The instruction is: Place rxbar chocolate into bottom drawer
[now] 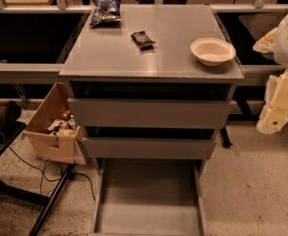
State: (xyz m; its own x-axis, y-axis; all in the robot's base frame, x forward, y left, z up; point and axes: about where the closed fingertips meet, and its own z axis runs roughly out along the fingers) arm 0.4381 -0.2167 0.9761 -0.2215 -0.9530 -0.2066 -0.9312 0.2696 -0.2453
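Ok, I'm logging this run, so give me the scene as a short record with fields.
bar: chocolate bar lying flat on the cabinet top, near the middle
bottom drawer: pulled open, nothing in it
also on top: snack bag back left, bowl right
gripper: right edge, beside the cabinet, away from the bar
floor: cardboard box left of the cabinet

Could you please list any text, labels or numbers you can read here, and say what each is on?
The rxbar chocolate: faint light print, too blurred to read.
The blue snack bag: print unreadable.
The bottom drawer and the end effector at the right edge: none.
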